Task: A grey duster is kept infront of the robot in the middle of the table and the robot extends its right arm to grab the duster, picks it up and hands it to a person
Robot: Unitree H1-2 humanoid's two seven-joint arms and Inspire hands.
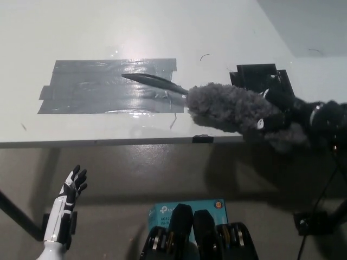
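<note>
We find the black right hand (282, 116) at center-right of the frame, clamped on the fluffy end of the grey duster (230, 108); fingers are dark against dark fluff, so exact wrap is hard to read, but the grasp looks firm. The duster is held roughly level, apparently off the white table (108, 27) near its front edge, w/ its slim dark handle (154, 82) pointing toward upper left, over the right end of the grey tape patch (103, 86). We cannot tell whether the handle tip touches the tape. Progress, in our judgement: reach and grab are done, lift appears done or nearly so; hand-over is outstanding, as no person or receiving hand is in view. A dark blocky shape (260, 76) sits just behind the right hand, upper right; it is a separate flat pad lying on the table. The white left hand (73, 187) rests idle at lower left, in front of the table, fingers spread, holding nothing. Below the table at bottom center lies a teal box (217, 208) bearing a round logo and small print; text too small to read, brand not confirmed. A small black tab (202, 139) marks the table's front edge.
</note>
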